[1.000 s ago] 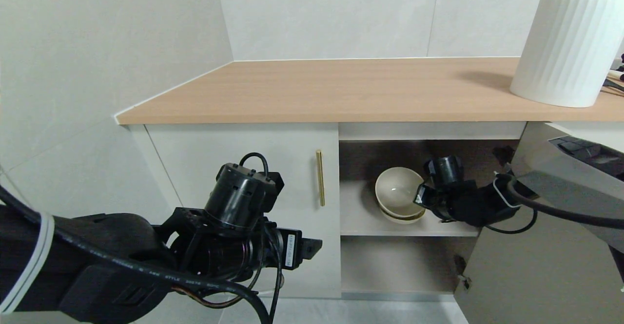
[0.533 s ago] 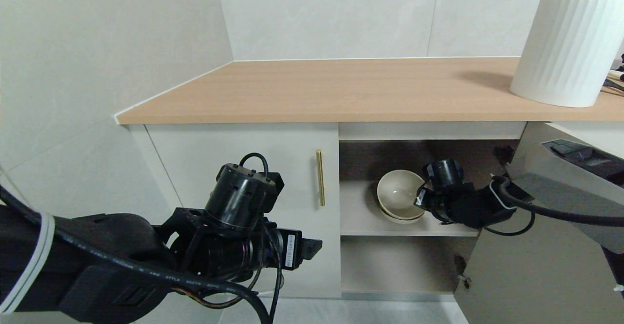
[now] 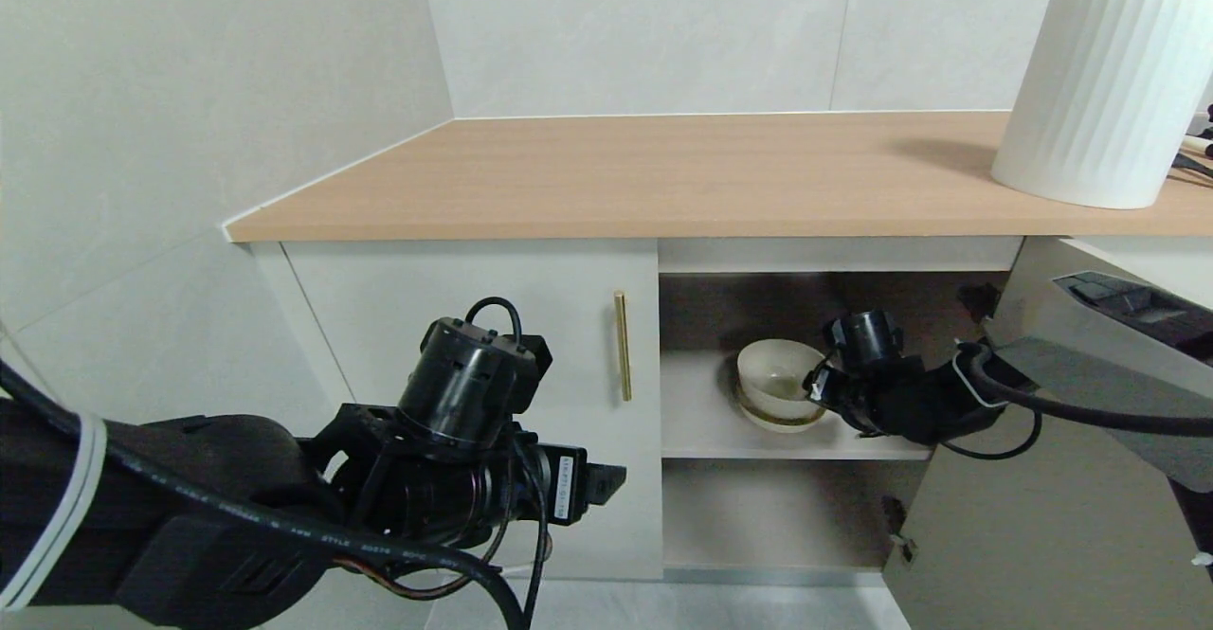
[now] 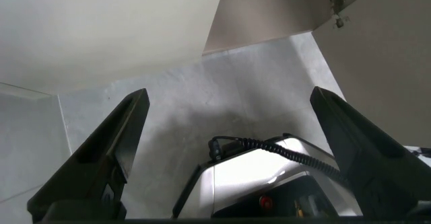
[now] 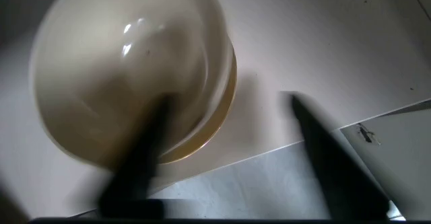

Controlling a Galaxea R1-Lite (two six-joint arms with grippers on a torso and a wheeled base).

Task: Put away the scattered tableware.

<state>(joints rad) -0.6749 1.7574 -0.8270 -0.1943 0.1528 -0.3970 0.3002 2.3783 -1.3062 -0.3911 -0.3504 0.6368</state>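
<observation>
A cream bowl (image 3: 775,379) sits level on top of another bowl (image 3: 779,418) on the upper shelf (image 3: 697,422) of the open cabinet. In the right wrist view the cream bowl (image 5: 121,76) rests in the lower bowl (image 5: 225,120), which has a yellowish rim. My right gripper (image 3: 817,386) is just right of the bowls inside the cabinet; its fingers (image 5: 316,150) are spread open, one across the bowl's edge and one beside the stack. My left gripper (image 3: 606,483) hangs low in front of the closed left door, open and empty above the floor (image 4: 232,163).
The right cabinet door (image 3: 1023,526) stands open beside my right arm. The left door with its gold handle (image 3: 622,346) is shut. A white ribbed container (image 3: 1099,90) stands on the wooden countertop (image 3: 663,175). The lower shelf (image 3: 777,516) is bare.
The cream bowl has tipped from a tilted pose down to level on the lower bowl, a little farther into the cabinet. The left arm has not moved.
</observation>
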